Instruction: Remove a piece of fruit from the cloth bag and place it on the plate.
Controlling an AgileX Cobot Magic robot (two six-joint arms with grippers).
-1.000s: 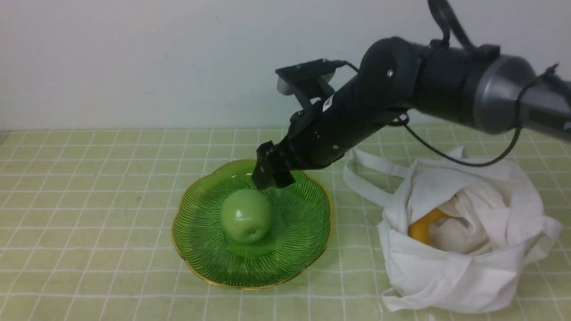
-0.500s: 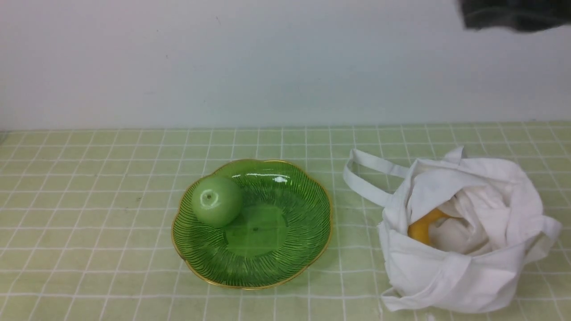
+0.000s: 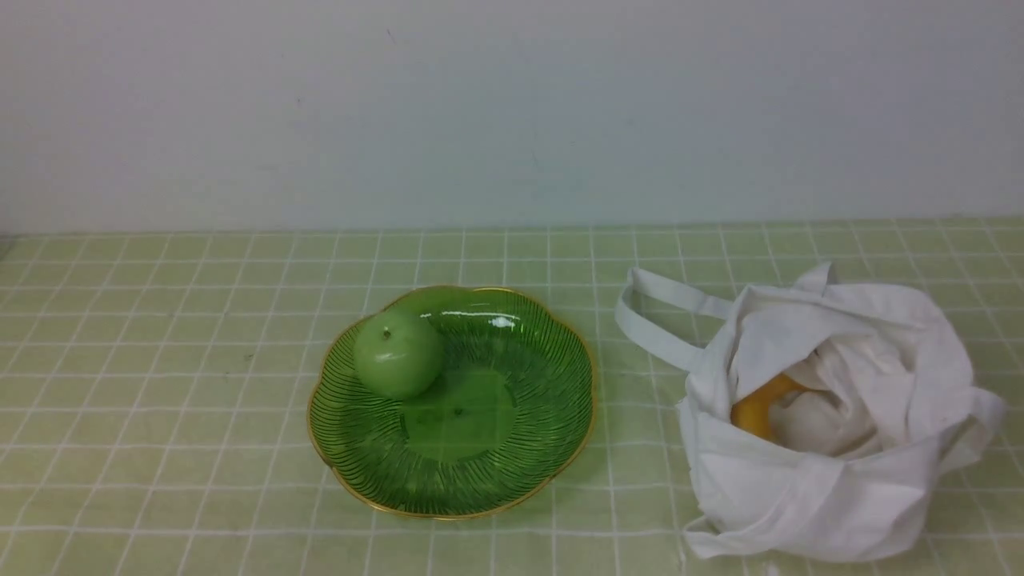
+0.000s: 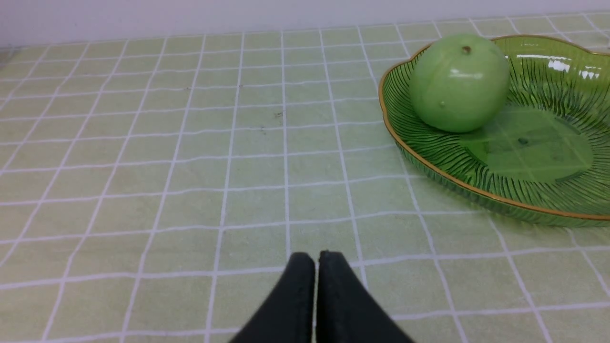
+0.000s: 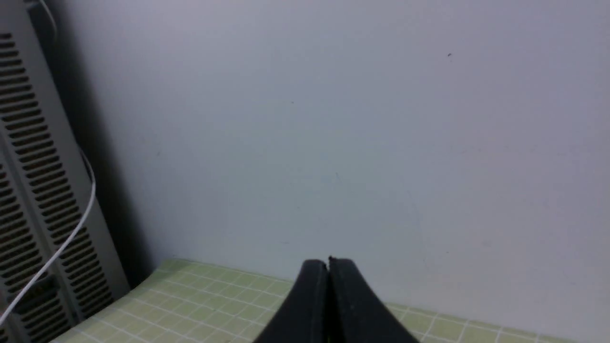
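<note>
Green apple (image 3: 398,354) rests on plate (image 3: 512,480), well apart from both closed, empty grippers; task looks complete.

Front, left wrist views share plate (image 3: 480,488); wrist nearer tabletop.

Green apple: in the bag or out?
Out. The green apple rests in the glass plate, against its sloping side, well apart from the cloth bag.
</note>
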